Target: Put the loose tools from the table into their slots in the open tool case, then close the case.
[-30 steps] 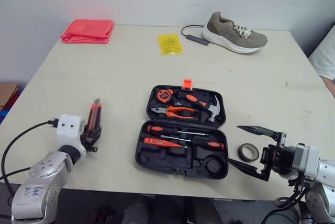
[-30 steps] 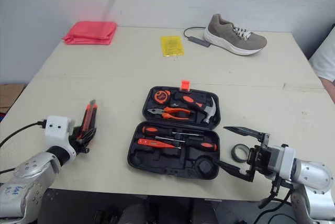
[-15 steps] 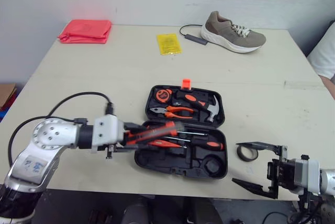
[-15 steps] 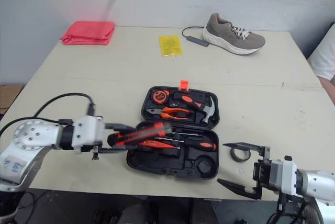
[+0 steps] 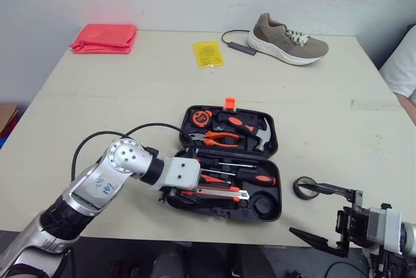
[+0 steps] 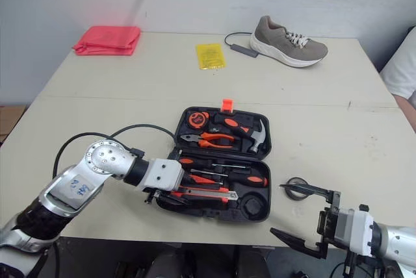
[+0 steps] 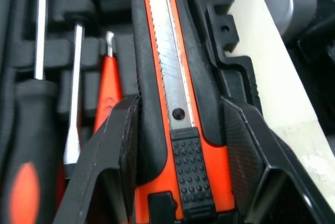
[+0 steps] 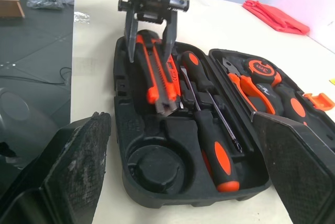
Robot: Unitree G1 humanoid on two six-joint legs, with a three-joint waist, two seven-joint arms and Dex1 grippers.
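Left gripper (image 7: 180, 116): fingers clamped on the flanks of the utility knife (image 5: 214, 193), near its slider end; the knife lies in the front row of the open tool case (image 5: 263, 205), whether fully seated cannot be told. Right gripper (image 6: 276, 208): fingers spread wide, holding nothing, at the table's near edge; one finger reaches over the tape roll (image 5: 303, 188), which lies on the table just right of the case. Screwdrivers (image 5: 255, 177) lie directly behind the knife; pliers (image 5: 218, 138) and hammer (image 5: 250, 128) sit in the rear half. Knife's long axis runs along the case's front wall, blade end toward the robot's right.
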